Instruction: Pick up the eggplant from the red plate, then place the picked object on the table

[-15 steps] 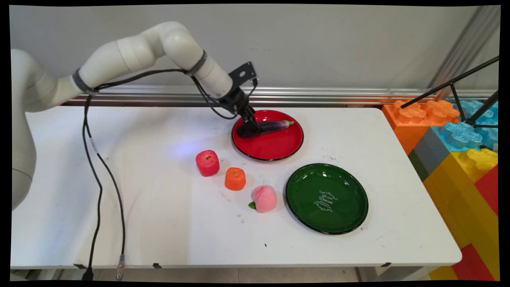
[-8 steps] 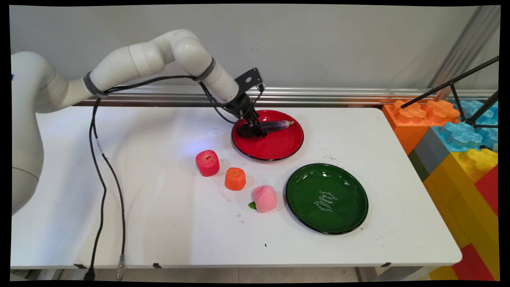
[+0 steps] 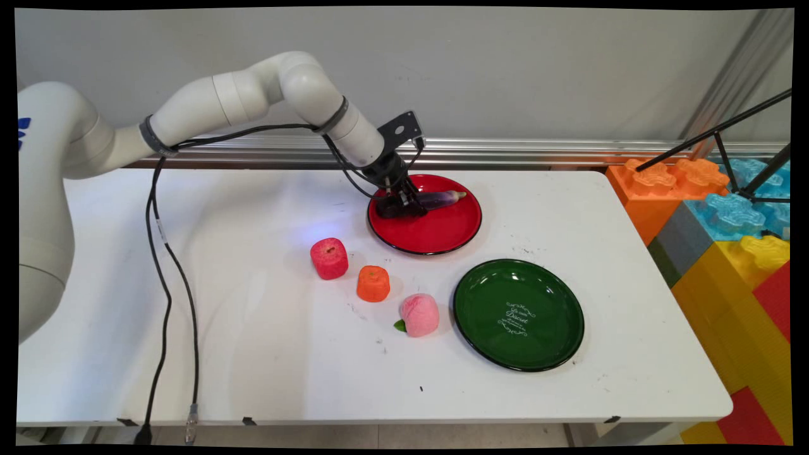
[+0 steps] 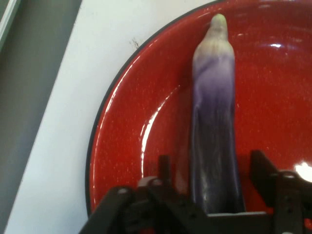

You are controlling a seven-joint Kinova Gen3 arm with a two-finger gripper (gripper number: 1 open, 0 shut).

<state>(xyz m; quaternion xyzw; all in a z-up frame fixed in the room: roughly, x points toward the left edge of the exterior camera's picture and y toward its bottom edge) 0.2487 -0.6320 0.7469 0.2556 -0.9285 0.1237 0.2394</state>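
On the white tabletop (image 3: 253,354), well to the near left of the pincer, a red fruit (image 3: 329,258) starts a slanting row; an orange fruit (image 3: 373,283) follows nearer the camera, and a pink peach with a green leaf (image 3: 419,314) ends the row, nearly straight in front of the pincer and well apart from it. The pincer (image 3: 404,206) itself is down over the left part of the red plate (image 3: 442,237), at the thick, dark end of a purple eggplant (image 3: 436,200). In the hand view the pincer (image 4: 210,187) stands open, one finger (image 4: 165,168) on each side of the eggplant (image 4: 214,126), with a gap showing between each finger and the skin, so it straddles the eggplant without gripping it. The eggplant lies flat on the red plate (image 4: 122,161), its long axis running straight away from the pincer, crosswise to the line between the fingers, and its pale green-tipped end points off to the pincer's right across the plate in the main view. Further right and nearer the camera, well apart from the pincer, sits a green plate (image 3: 480,328) with nothing on it.
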